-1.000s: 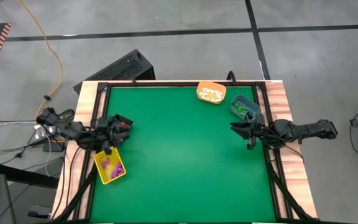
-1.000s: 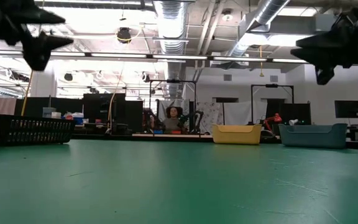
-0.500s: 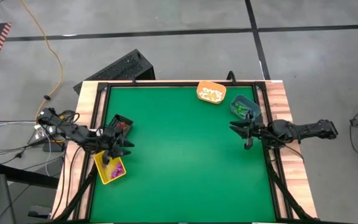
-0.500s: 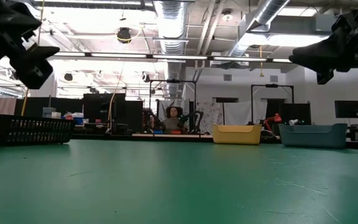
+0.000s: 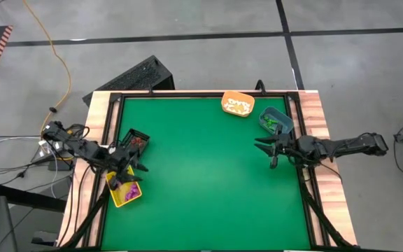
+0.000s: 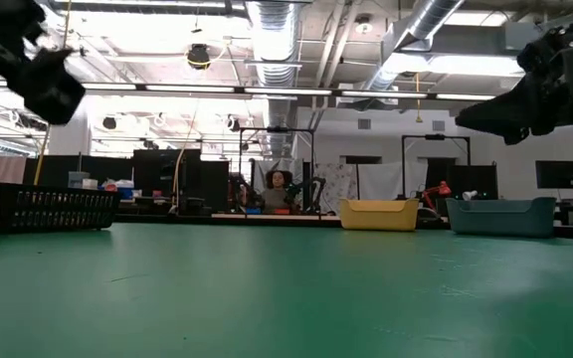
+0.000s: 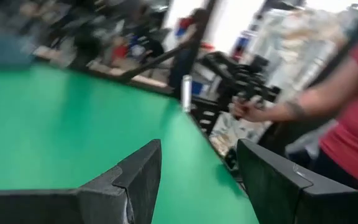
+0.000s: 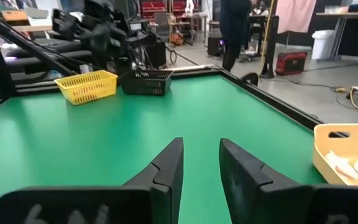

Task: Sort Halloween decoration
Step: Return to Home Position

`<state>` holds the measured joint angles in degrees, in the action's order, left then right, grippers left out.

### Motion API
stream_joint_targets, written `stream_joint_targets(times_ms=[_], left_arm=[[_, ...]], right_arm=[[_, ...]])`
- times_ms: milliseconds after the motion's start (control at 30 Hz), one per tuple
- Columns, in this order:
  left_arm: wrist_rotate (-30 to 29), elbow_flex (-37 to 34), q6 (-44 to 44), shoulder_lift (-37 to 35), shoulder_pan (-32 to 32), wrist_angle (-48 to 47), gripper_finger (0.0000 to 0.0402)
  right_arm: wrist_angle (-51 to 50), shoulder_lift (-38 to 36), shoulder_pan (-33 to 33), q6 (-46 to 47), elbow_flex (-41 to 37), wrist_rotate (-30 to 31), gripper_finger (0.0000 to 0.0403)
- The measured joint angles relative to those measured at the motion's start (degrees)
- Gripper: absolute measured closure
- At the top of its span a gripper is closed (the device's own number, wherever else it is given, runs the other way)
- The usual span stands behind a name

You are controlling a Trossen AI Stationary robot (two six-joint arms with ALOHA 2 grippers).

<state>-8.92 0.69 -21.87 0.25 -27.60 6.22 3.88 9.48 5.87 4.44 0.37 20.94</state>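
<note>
Seen from above: a green table (image 5: 201,189) w/ four small bins near its edges and two dark arms reaching in from opposite sides.

Left gripper (image 7: 199,144) hangs in the air, fingers about half open, nothing btwn them. Just beneath and beside it sits the yellow bin (image 5: 123,192) w/ purple trinkets (image 5: 122,186). The black bin (image 5: 137,138), holding reddish trinkets (image 5: 139,141), is just beside it on the other side.

Right gripper (image 8: 201,142) is raised above the mat, fingers a narrow gap apart, empty. The blue bin (image 5: 273,121) w/ green trinkets (image 5: 276,124) is just beside it. The orange bin (image 5: 237,104) w/ white trinkets (image 5: 238,106) is a little farther off.

No loose trinket shows on the mat, and each colour seen lies in its own bin, so sorting looks finished or nearly so. Both grippers are empty and lifted clear, which fits a return to rest pose. They are prob. held high so fingers can't clip a bin rim.

Past the table edge ahead of the left gripper, a person (image 7: 353,124) in a red sleeve is well apart from the arm.
</note>
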Motion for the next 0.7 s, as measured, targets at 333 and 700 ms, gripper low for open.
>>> stream_joint_targets(times_ms=[333,700], left_arm=[[13.71,-0.11,10.65,-0.04,5.79,3.81,0.0202],[28.30,-0.20,7.37,-0.04,20.91,3.37,0.0202]], right_arm=[[3.59,0.92,0.13,-1.52,-0.01,0.22,0.0291],[4.72,0.94,0.13,-1.48,-0.01,0.15,0.0291]])
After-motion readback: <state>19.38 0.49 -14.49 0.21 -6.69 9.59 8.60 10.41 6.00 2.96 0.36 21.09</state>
